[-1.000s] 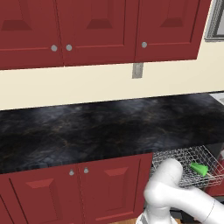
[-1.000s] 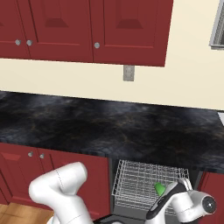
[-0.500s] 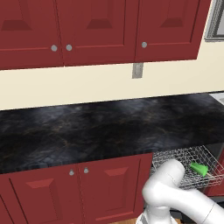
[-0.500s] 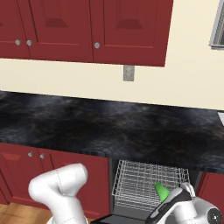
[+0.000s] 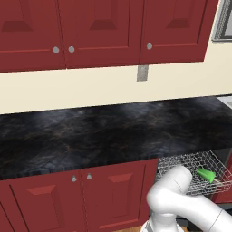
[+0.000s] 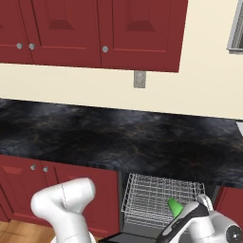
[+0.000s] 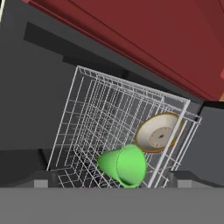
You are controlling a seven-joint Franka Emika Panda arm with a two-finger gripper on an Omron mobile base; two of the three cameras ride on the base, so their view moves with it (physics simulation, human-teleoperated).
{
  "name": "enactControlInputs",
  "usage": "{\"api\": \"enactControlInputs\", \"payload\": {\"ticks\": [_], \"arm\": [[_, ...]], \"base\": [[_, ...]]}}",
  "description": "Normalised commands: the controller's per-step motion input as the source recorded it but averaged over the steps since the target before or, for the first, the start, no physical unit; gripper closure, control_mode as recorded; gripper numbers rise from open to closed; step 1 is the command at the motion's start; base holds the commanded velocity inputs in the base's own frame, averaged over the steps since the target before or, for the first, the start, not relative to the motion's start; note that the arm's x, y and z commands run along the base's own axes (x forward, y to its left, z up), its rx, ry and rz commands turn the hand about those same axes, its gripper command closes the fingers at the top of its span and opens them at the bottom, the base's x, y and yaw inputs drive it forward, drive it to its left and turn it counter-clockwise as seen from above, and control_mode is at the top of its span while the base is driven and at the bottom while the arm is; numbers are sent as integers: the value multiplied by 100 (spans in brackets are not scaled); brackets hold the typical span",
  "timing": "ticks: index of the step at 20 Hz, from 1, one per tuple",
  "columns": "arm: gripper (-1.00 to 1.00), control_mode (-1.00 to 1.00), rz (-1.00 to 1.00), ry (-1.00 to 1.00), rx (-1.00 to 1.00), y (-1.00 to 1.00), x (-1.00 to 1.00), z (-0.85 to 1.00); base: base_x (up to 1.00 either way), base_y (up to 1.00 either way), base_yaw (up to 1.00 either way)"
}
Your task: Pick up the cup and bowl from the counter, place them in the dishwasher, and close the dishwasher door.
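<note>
Cup (image 7: 124,166): bright green, smooth, tapered; you see it lying on its side in the wire rack (image 7: 96,113), near the rack's front corner, wide mouth toward the camera.
Cup, base views: a green sliver in the rack (image 5: 206,175) (image 6: 174,207); the robot's arm covers its lower part in the right base view.
Bowl (image 7: 158,132): shallow, pale cream, tipped on edge beside the cup against the rack's side wires; whether the two touch you cannot tell.
Rack: silver wire mesh, boxy, pulled out under the counter (image 5: 104,131); its right end is cut off by the frame in the left base view.
Dishwasher (image 6: 161,199): dark interior behind the rack; the door itself is hard to make out.
Counter: long black top, faint grey-brown veins.
Cabinets (image 5: 81,195): red, panelled, round silver knobs.
Gripper: both fingers show at the bottom of the hand view; you see them wide apart, holding nothing.
</note>
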Motion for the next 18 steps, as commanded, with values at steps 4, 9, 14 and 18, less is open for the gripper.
{"api": "enactControlInputs", "payload": {"ticks": [4, 9, 14, 18], "arm": [[-100, -100, 0, -2, 0, 4, -1, 12], [-100, -100, 0, -3, 1, 1, -4, 12], [-100, -100, 0, -6, 3, 0, -28, 12], [-100, -100, 0, -9, 0, 1, -47, 14]], "base": [[0, 0, 0], [0, 0, 0], [0, 0, 0], [0, 0, 0]]}}
